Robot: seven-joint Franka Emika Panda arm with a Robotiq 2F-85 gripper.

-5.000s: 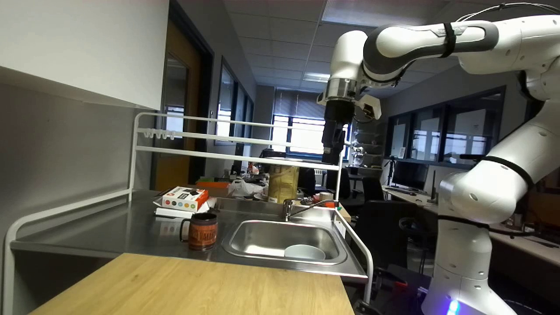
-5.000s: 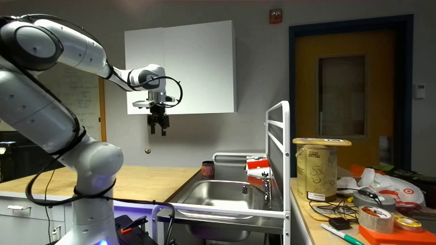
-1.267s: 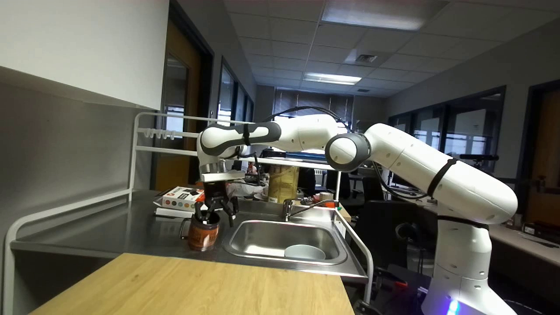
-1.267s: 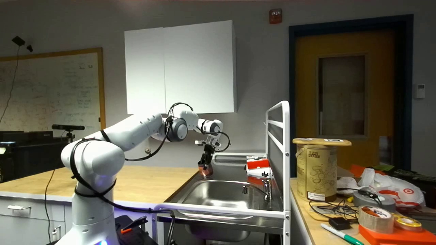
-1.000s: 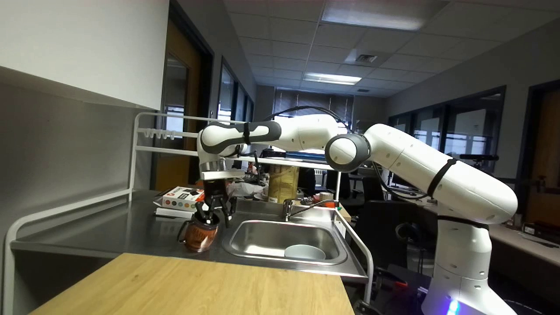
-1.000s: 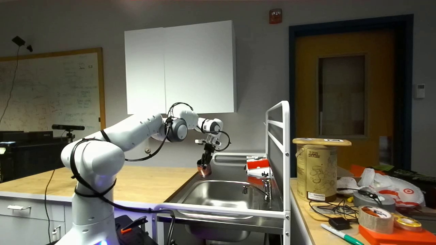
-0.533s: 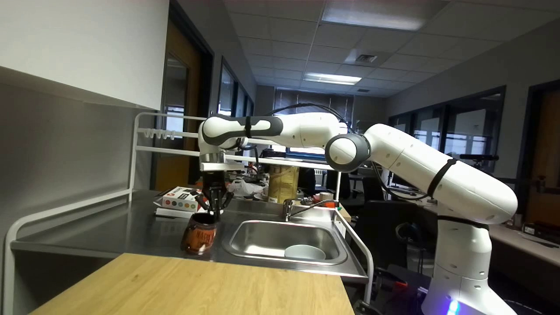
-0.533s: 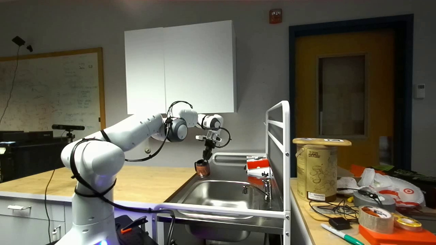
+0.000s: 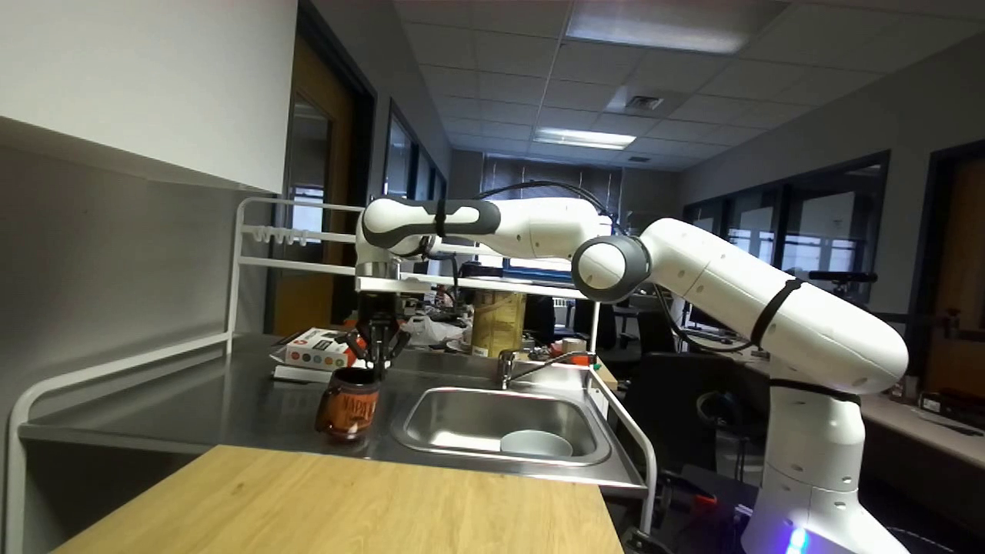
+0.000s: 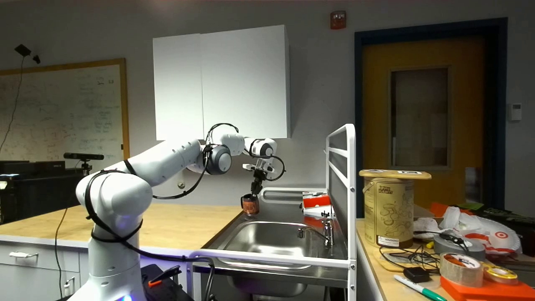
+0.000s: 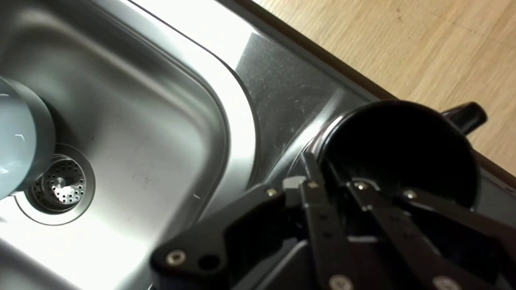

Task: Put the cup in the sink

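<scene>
wrist view only — one finger (image 11: 363, 195) apparently inside cup (image 11: 403, 145)

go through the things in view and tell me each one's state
Reddish-orange cup: slightly tilted, gripped at its rim
Black two-fingered gripper: shut on the cup
Rectangular steel sink: holding a round grey bowl
Silver metal faucet: no water visible
White wall cabinet: doors shut
Brown windowed door: looks shut

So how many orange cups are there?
1: the reddish-orange, dark-handled cup, pinched by the black pincer, beside the rectangular stainless-steel sink. Others might be hidden.
</scene>
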